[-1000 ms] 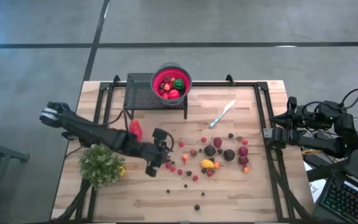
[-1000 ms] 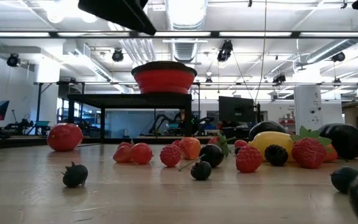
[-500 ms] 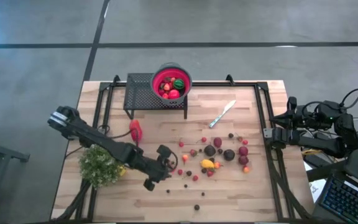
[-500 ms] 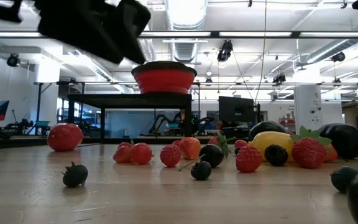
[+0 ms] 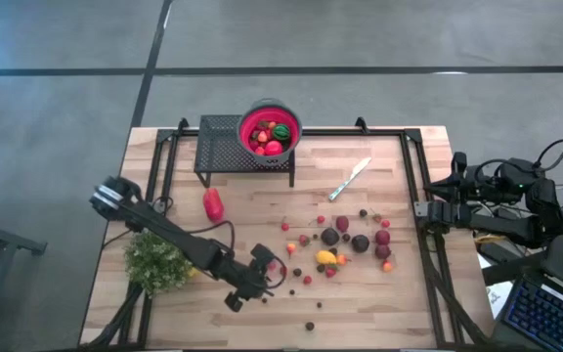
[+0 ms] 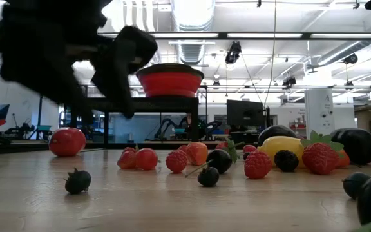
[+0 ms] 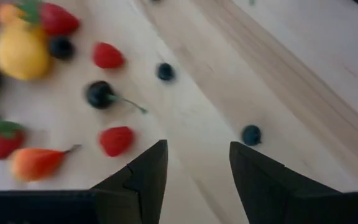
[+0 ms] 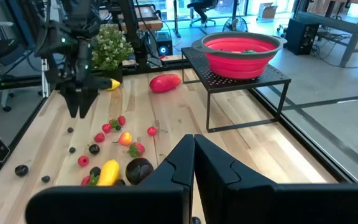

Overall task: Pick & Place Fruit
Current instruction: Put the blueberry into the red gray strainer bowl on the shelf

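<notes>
Here we see the left gripper (image 5: 259,277) with its fingers apart and empty, poised over the scattered fruit (image 5: 332,244) on the table (image 5: 379,303), presumably choosing a berry; the right gripper (image 5: 423,208), fingers together, waits at the right edge.

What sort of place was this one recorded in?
Most likely a robotics lab or open workshop, not a home. Behind the wooden table the low view shows exposed ceiling ducts and strip lights; the right wrist view shows office chairs and metal workbenches on a bare floor.
</notes>
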{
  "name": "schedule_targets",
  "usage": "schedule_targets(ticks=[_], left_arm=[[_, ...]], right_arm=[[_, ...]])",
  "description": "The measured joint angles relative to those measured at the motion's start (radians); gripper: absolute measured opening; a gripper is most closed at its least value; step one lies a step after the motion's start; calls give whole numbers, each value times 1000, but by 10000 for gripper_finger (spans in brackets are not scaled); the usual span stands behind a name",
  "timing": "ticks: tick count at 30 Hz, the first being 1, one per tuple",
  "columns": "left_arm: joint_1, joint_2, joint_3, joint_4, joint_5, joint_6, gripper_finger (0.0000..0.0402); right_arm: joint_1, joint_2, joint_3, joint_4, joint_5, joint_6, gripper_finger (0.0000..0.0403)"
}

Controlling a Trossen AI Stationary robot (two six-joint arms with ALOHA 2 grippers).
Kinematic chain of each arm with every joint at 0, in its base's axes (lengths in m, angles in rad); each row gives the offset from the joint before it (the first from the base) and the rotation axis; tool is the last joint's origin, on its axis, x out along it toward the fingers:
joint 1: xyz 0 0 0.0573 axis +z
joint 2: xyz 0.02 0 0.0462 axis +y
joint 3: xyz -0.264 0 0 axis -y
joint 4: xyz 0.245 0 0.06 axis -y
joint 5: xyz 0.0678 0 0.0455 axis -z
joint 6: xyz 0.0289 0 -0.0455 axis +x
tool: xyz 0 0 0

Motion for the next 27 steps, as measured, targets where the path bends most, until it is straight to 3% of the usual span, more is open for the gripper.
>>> schedule_targets(ticks=[10,18,27], left_arm=[[-8,119,58,8,125,1,177],[-10,185,98,15,161,0,174],[-10,198,101,10,182,-27,126]], right_arm=[[0,0,0,0,0,-1,8],[0,0,0,0,0,0,8],[0,0,0,0,0,0,8]])
